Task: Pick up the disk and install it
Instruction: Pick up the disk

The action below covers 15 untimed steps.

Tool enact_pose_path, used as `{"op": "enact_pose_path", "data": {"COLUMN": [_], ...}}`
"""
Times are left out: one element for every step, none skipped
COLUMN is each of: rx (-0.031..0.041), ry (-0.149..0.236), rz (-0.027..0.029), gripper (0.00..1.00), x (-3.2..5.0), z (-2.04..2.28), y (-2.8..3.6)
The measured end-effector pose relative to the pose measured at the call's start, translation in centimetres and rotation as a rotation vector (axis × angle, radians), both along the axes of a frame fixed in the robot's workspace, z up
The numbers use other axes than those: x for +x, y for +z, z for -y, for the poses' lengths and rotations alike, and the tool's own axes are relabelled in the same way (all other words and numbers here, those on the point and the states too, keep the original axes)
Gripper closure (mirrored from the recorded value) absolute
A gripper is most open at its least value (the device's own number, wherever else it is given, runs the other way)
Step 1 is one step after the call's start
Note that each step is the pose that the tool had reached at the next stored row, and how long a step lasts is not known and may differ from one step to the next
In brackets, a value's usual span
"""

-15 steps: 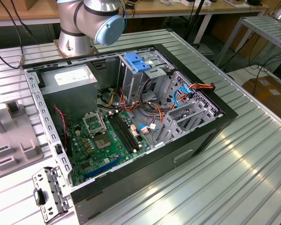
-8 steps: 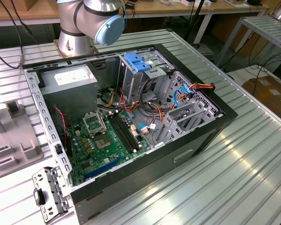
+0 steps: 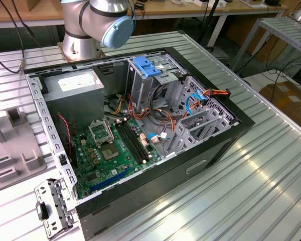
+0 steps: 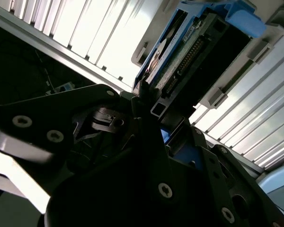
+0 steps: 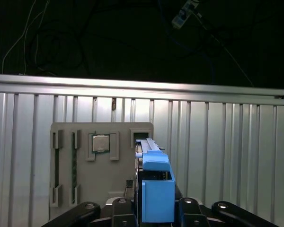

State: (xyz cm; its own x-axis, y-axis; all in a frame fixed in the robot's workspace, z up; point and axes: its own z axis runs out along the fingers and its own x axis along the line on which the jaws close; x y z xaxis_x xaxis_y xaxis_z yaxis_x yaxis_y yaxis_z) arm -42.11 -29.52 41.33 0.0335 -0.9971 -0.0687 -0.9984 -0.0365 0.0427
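Jaws of the gripper (image 5: 155, 205) clench the disk (image 5: 157, 182) over the grey fixture (image 5: 71, 165) by the worktop's (image 5: 236, 142) edge: pickup step; installing likely demands square alignment.

I'm watching a robotics lab.
Opened computer case (image 3: 140, 201) lying on slatted aluminium table (image 3: 251, 191); workbench (image 3: 40, 15) running along twelve o'clock.

The arm (image 3: 98, 15) rises from its base (image 3: 75, 47) at the far edge of the exterior view, with a blue-capped joint (image 3: 118, 31) facing the exterior view's right. In the first wrist view the black gripper (image 5: 156, 208) has one finger (image 5: 189, 208) on each side of the disk (image 5: 157, 187), clamped against it and holding it on edge. The second wrist view shows the gripper's dark linkage and screws.
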Motion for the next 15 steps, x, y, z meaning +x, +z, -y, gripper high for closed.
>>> {"op": "enact_pose_path", "data": {"rx": [0.0000, 0.0000, 0.0000, 0.0000, 0.0000, 0.0000, 0.0000, 0.0000, 0.0000, 0.0000, 0.0000, 0.0000, -0.0001, -0.0001, -0.0001], "ry": [0.000, 0.000, 0.000, 0.000, 0.000, 0.000, 0.000, 0.000, 0.000, 0.000, 0.000, 0.000, 0.000, 0.000, 0.000], "rz": [-0.0001, -0.0001, -0.0001, 0.0000, 0.0000, -0.0001, 0.0000, 0.0000, 0.0000, -0.0001, 0.0000, -0.0001, -0.0001, -0.0001, -0.0001], "gripper": [0.63, 0.63, 0.63, 0.63, 0.63, 0.63, 0.63, 0.63, 0.63, 0.63, 0.63, 0.63, 0.63, 0.63, 0.63], "x": [0.00, 0.00, 0.00, 0.00, 0.00, 0.00, 0.00, 0.00, 0.00, 0.00, 0.00, 0.00, 0.00, 0.00, 0.00], "z": [0.00, 0.00, 0.00, 0.00, 0.00, 0.00, 0.00, 0.00, 0.00, 0.00, 0.00, 0.00, 0.00, 0.00, 0.00], "y": [0.04, 0.08, 0.16, 0.21, 0.25, 0.31, 0.37, 0.42, 0.48, 0.54, 0.56, 0.58, 0.63, 0.66, 0.69]}}
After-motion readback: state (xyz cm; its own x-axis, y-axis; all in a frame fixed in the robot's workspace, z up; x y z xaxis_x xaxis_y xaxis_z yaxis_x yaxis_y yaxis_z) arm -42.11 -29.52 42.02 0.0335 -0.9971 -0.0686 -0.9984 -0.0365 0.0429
